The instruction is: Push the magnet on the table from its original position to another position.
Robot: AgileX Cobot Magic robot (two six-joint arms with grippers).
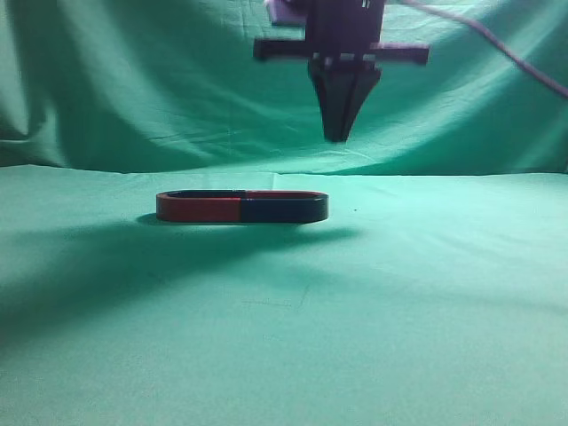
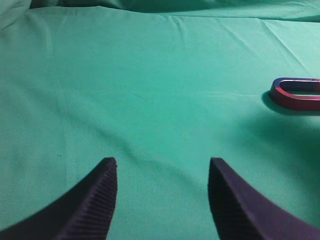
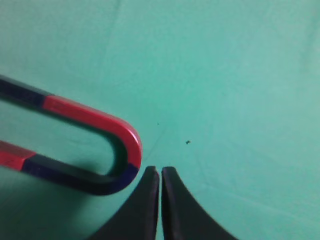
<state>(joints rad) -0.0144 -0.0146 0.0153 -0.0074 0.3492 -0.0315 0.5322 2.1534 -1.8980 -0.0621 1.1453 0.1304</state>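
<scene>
The magnet [image 1: 284, 209] lies flat on the green table [image 1: 382, 337]. Its near side is dark navy and its far edge is red. Its open end meets the red magnet [image 1: 200, 209], so the two form one long oval. In the right wrist view the magnet's bend [image 3: 129, 145] is half red, half navy. My right gripper [image 1: 337, 135] is shut and empty, above the table by the magnet's right end. Its tips [image 3: 160, 170] sit just right of the bend. My left gripper [image 2: 162, 162] is open and empty over bare cloth, and the red magnet [image 2: 295, 97] is far to its right.
The green backdrop [image 1: 133, 80] hangs in folds behind the table. A cable [image 1: 515, 53] runs from the right arm down toward the right. A small dark speck [image 3: 187, 142] lies on the cloth near the right gripper's tips.
</scene>
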